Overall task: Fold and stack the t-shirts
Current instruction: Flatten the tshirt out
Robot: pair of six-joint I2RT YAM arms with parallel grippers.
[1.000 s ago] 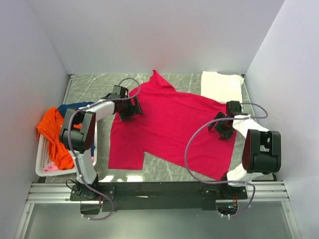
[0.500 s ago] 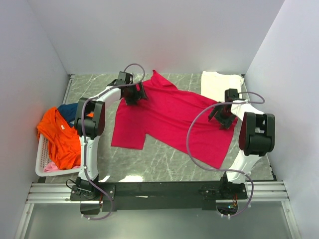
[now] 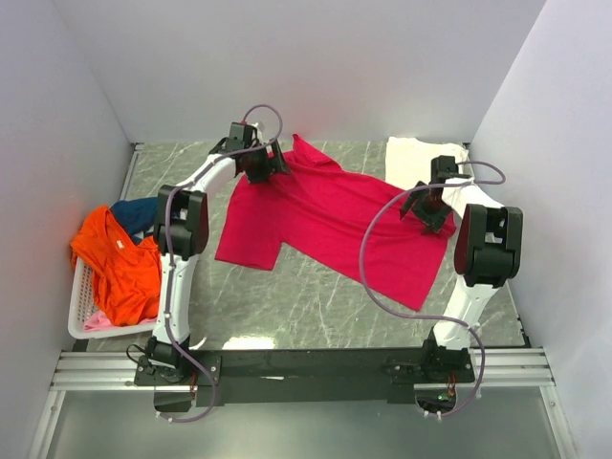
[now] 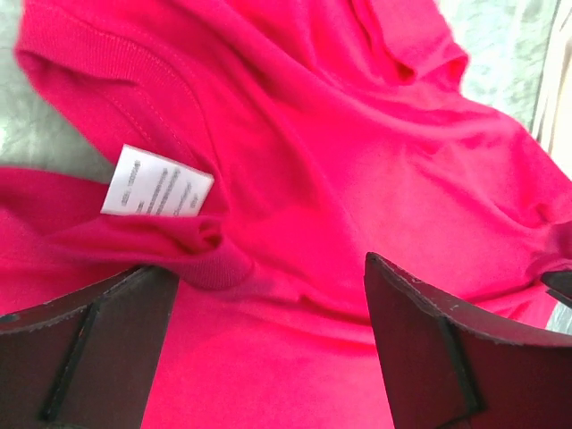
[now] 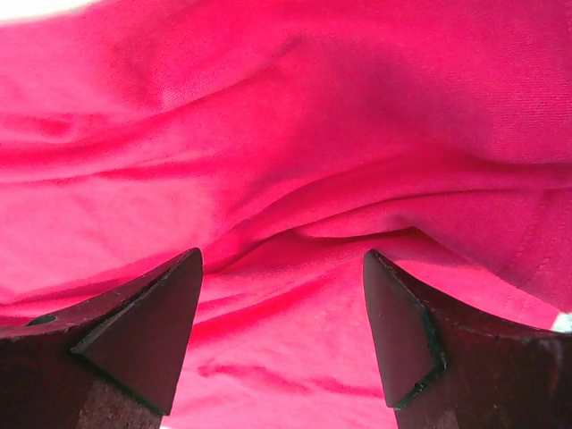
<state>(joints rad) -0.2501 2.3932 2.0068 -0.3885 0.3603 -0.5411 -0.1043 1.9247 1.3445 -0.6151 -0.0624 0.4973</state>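
Observation:
A crimson-pink t-shirt (image 3: 335,225) lies spread across the marble table, collar toward the far left. My left gripper (image 3: 263,170) stands open over its collar. In the left wrist view the white neck label (image 4: 156,181) sits just ahead of my left gripper (image 4: 268,295), with crimson cloth (image 4: 357,161) under the wide-apart fingers. My right gripper (image 3: 427,212) is open on the shirt's far right side. The right wrist view shows rumpled crimson fabric (image 5: 295,134) ahead of and under my right gripper (image 5: 281,304). A cream-white t-shirt (image 3: 416,163) lies at the far right corner.
A white slatted basket (image 3: 84,306) stands at the left edge, holding an orange t-shirt (image 3: 120,268), a navy one (image 3: 134,212) and a bit of pale pink cloth (image 3: 100,321). White walls close in the table on three sides. Bare marble (image 3: 306,306) shows in front of the crimson shirt.
Both arms have stretched toward the far wall, and the crimson shirt has slid with them away from the front edge. Both grippers have stayed open.

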